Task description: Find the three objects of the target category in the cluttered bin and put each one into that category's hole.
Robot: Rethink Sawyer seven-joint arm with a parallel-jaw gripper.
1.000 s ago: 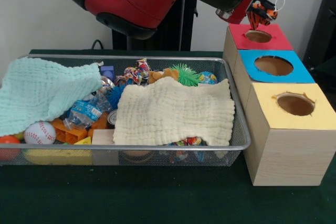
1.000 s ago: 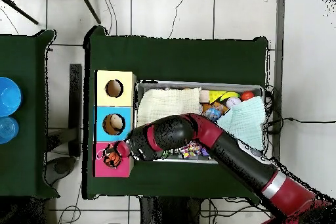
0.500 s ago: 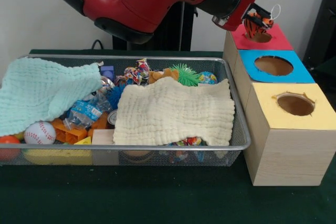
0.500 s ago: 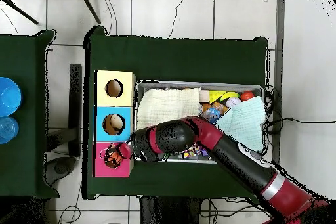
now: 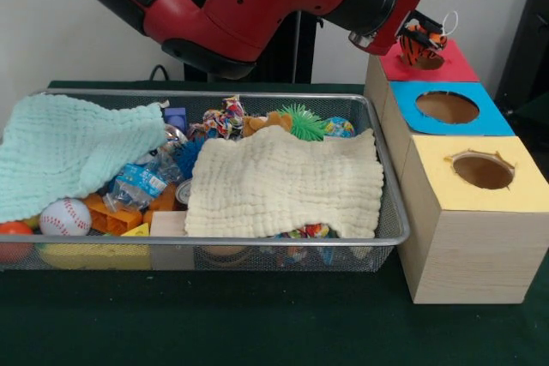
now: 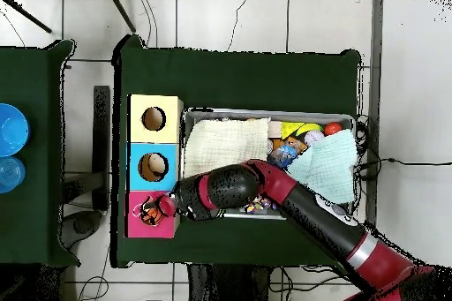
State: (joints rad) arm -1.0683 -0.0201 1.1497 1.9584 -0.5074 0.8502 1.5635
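Hole (image 5: pixel 426 63) under tiger toy (image 5: pixel 422 39); no writing legible.

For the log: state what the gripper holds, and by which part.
The gripper holds a small orange-and-black striped toy by its upper end, over the hole in the red box. The exact grip is hidden.

You get even, bright indoor light in both views, soft shadows under the bin (image 5: pixel 257 246), no glare or blur.
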